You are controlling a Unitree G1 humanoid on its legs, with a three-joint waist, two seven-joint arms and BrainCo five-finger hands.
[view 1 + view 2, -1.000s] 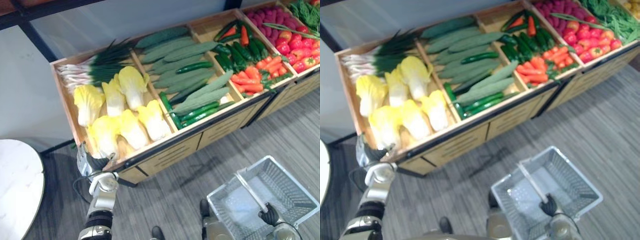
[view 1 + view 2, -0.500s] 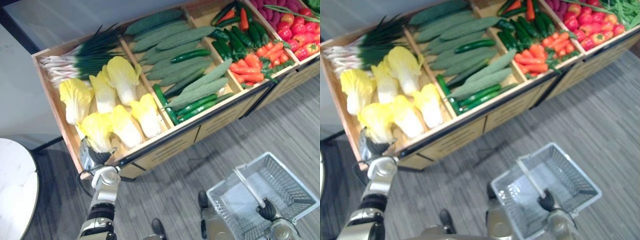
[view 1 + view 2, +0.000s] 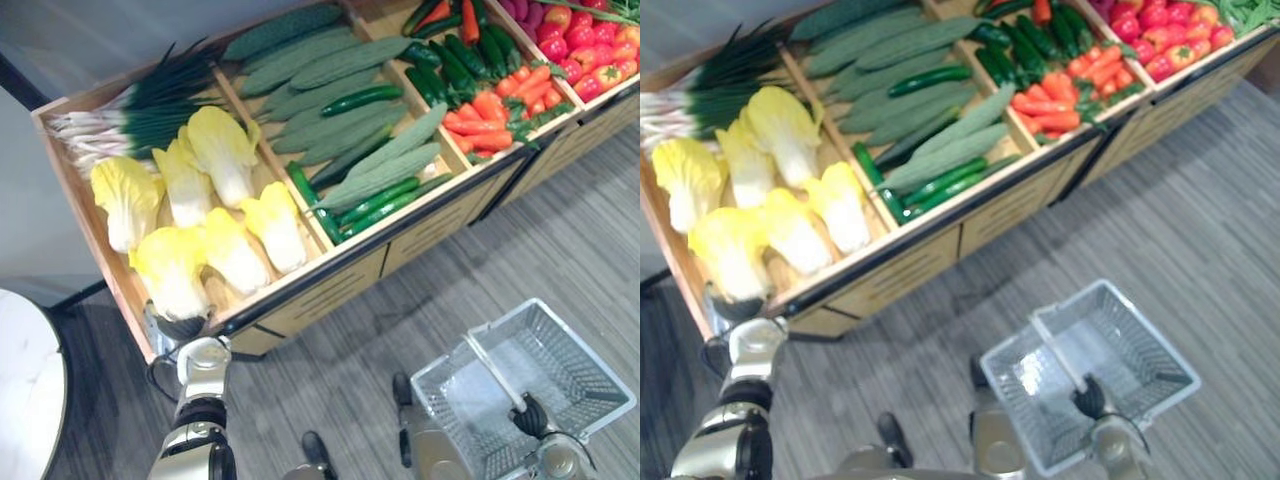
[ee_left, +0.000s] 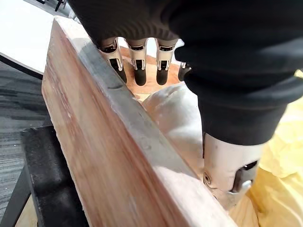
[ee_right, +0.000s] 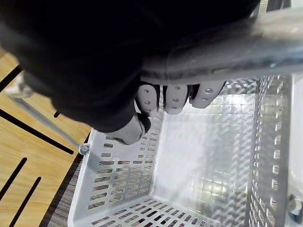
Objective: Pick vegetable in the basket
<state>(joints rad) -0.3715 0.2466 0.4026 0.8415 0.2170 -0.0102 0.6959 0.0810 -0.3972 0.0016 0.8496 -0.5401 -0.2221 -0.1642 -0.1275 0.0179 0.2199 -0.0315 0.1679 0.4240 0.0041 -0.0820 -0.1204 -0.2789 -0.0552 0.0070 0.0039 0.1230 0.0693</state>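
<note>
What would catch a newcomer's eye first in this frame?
A long wooden produce stand runs across the top, with pale yellow leafy cabbages in its left bin, green cucumbers beside them and orange carrots further right. At the stand's near left corner, the left hand reaches open fingers over the rim by the nearest cabbage. Lower right, the right hand is curled round the handle of an empty silver mesh basket.

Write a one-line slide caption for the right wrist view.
The robot's right hand curled round the handle of the white perforated basket, held beside the wooden vegetable stand.
</note>
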